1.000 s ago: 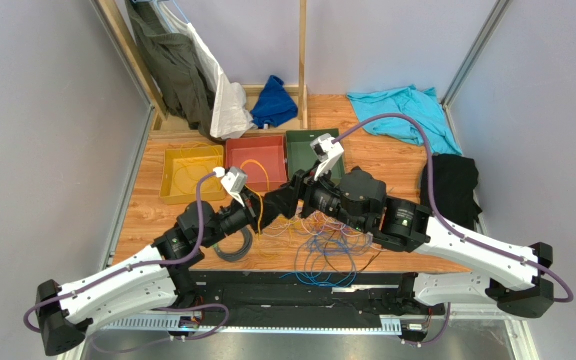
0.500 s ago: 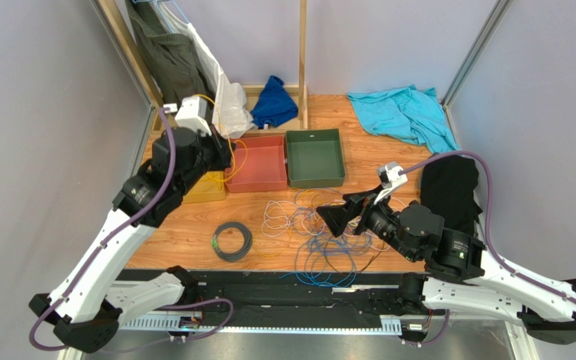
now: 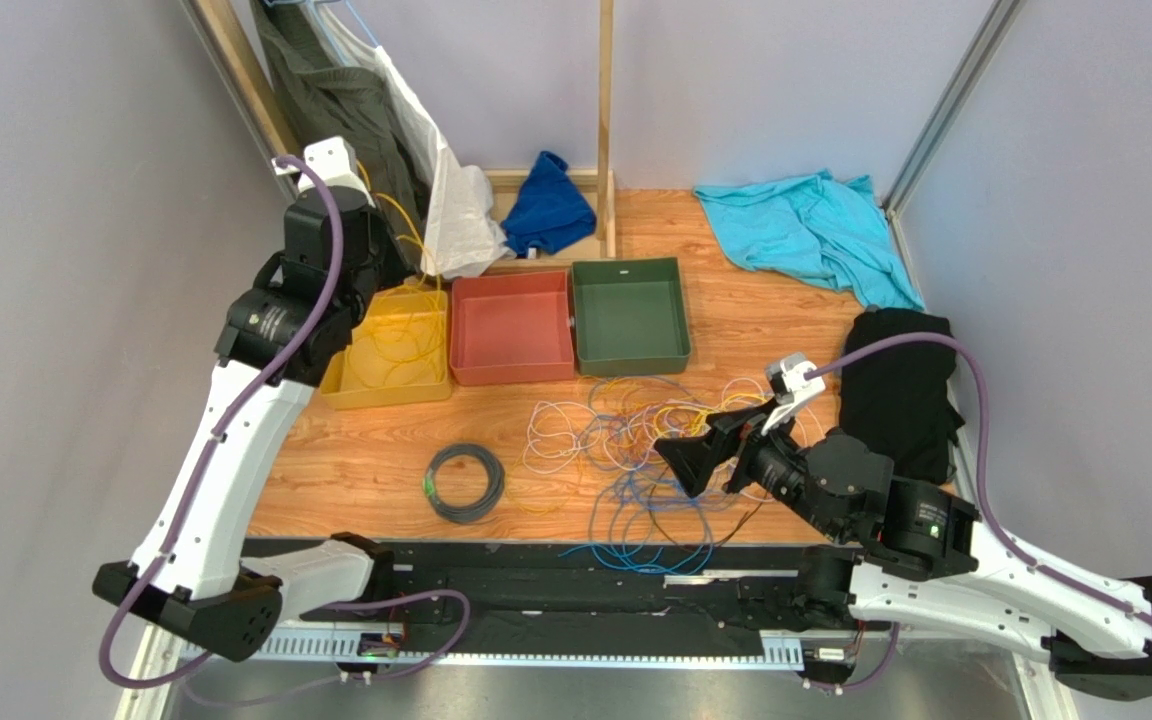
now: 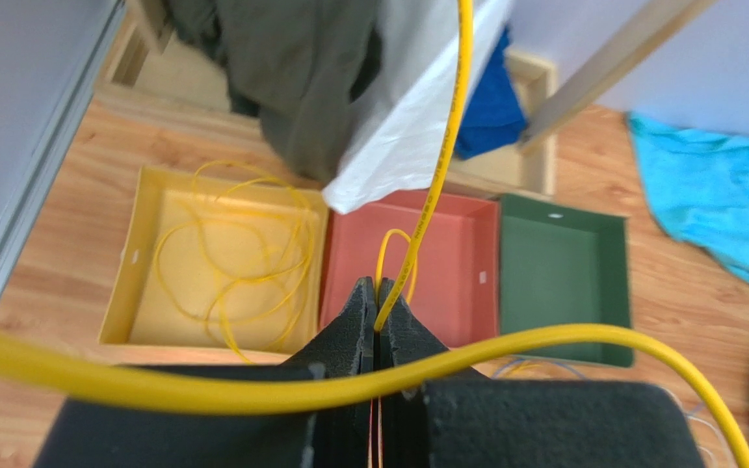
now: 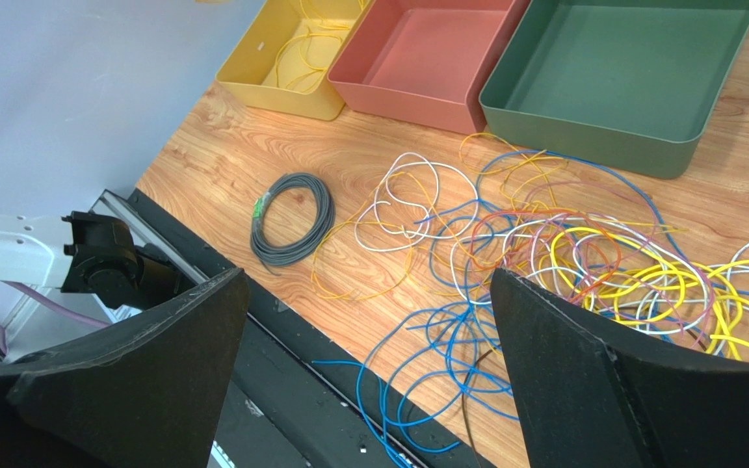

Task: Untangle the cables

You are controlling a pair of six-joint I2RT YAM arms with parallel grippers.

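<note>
The cables (image 3: 642, 435) lie as a loose tangle of yellow, blue, white and orange wires on the wooden table, and the right wrist view shows the tangle (image 5: 564, 253) too. A black coil (image 3: 465, 483) with a green tag lies apart to its left. My left gripper (image 4: 376, 285) is raised over the yellow tray (image 3: 339, 393) at the back left. It is shut on a yellow cable (image 4: 437, 175), which trails down towards the tray. Other yellow wire (image 4: 242, 253) lies in that tray. My right gripper (image 5: 367, 283) hangs open above the tangle's near right side, with nothing between its fingers.
A red tray (image 3: 512, 371) and a green tray (image 3: 630, 365) stand right of the yellow one. A wooden post (image 3: 605, 120), hanging clothes (image 3: 372, 135), a blue cloth (image 3: 549, 203), a teal cloth (image 3: 808, 225) and a black cloth (image 3: 905, 375) ring the table. Blue wires (image 5: 447, 390) overhang the front edge.
My left arm swung from the tangle up to the back left over the yellow tray, carrying the yellow cable. My right arm drew back to the right and its jaws opened wide.
</note>
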